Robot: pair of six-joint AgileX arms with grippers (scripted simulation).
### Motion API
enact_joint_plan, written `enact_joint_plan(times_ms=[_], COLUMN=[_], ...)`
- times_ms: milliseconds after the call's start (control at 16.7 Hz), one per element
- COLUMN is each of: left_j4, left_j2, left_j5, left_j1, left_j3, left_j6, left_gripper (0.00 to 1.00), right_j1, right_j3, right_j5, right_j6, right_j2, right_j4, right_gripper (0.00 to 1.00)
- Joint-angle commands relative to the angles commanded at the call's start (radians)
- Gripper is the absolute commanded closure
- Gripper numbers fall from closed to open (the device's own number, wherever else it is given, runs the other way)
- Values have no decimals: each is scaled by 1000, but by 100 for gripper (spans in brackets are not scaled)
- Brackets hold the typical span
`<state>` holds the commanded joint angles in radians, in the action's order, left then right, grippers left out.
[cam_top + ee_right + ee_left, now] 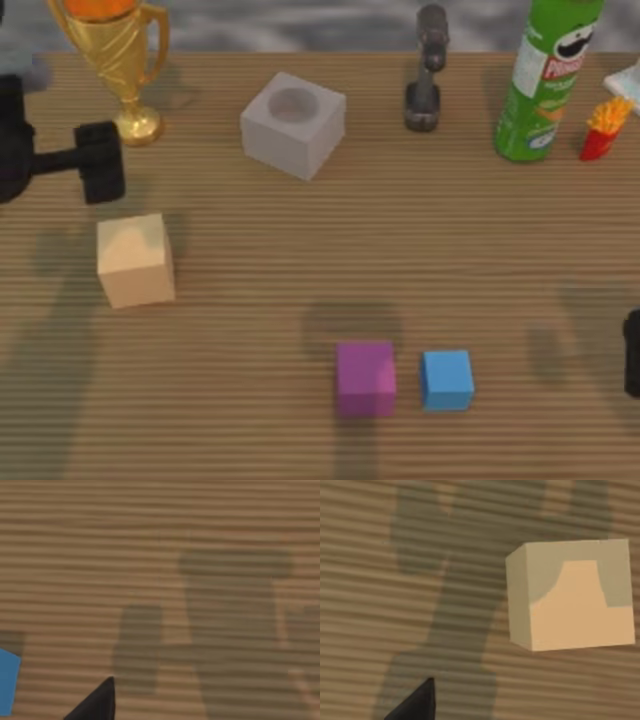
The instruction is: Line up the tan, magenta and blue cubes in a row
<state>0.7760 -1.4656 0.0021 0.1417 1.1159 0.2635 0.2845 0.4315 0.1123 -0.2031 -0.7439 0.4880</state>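
Right arm [632, 352] barely shows at the table's right edge; left arm unseen.

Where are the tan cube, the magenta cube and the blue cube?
tan cube [133, 257]: top view, on its top face.
magenta cube [364, 371]: top view, on its top face.
blue cube [446, 375]: top view, on its top face.

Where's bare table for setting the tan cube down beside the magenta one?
Bare wood lies left of the magenta cube, across to below the tan cube; the blue cube takes its right side. The far edge is crowded: trophy, dumbbell, grey block, Pringles can.
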Motion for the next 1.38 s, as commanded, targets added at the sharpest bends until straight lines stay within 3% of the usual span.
enact_joint_plan(times_ms=[300,600,1080,1380], left_j4=[205,319,328,163], left_j2=[-376,-593,-623,-687], left_j5=[-1,0,0,1], left_j1=[37,59,57,59], left_j3=[297,484,505,412], left_j6=[71,113,117,115], left_gripper=[0,0,0,0], right_j1=[-161,-262,-275,-275], right_j3=[-294,-420,-432,-432], right_j5=[-56,-105,-112,-112], right_j6=[137,197,203,203], right_j2=[457,714,744,744], right_j4=[-256,-459,-488,-488], right_gripper=[0,0,0,0])
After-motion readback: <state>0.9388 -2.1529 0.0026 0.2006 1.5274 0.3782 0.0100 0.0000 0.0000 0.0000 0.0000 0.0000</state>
